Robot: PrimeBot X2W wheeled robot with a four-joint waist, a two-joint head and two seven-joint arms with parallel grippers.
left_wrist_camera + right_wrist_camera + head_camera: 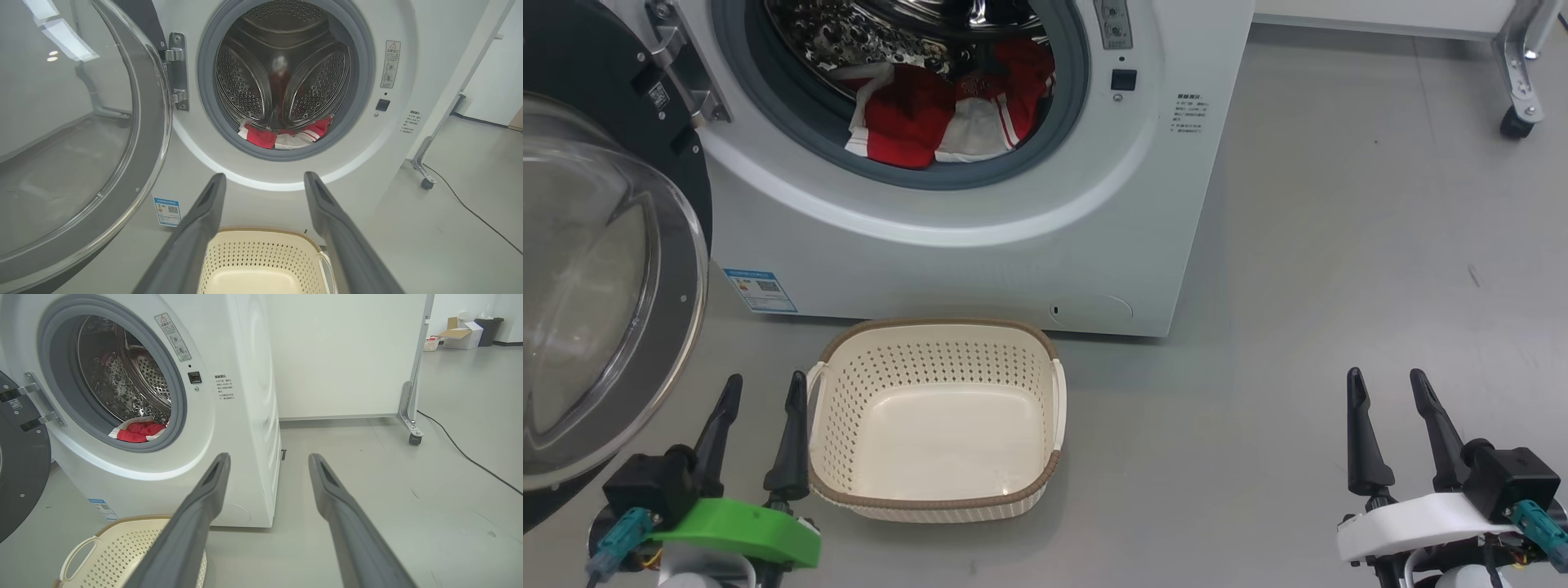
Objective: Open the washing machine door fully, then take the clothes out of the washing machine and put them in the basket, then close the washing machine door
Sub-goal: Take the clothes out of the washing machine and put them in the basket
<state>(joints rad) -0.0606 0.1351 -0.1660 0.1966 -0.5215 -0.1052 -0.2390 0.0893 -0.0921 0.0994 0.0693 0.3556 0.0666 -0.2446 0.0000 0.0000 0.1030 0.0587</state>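
Both jaws stand apart, empty: left gripper (767, 376) at seven o'clock, right gripper (1387, 371) at five. At nine the washing machine door (605, 269) stands open; the clothes (907, 122) lie inside the washing machine (980, 261) at twelve, the basket (931, 325) empty at six. Unloading and closing remain.

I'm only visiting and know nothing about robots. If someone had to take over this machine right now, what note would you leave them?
The left gripper: jaws apart, empty, low beside the left handle of the basket.
The right gripper: jaws apart, empty, over the floor to the right.
The washing machine door: swung wide open to the left.
The clothes: red and white, inside the washing machine.
The basket: empty, on the floor in front of the machine.
Done: door opened.
Left: move the clothes into the basket, then close the door.
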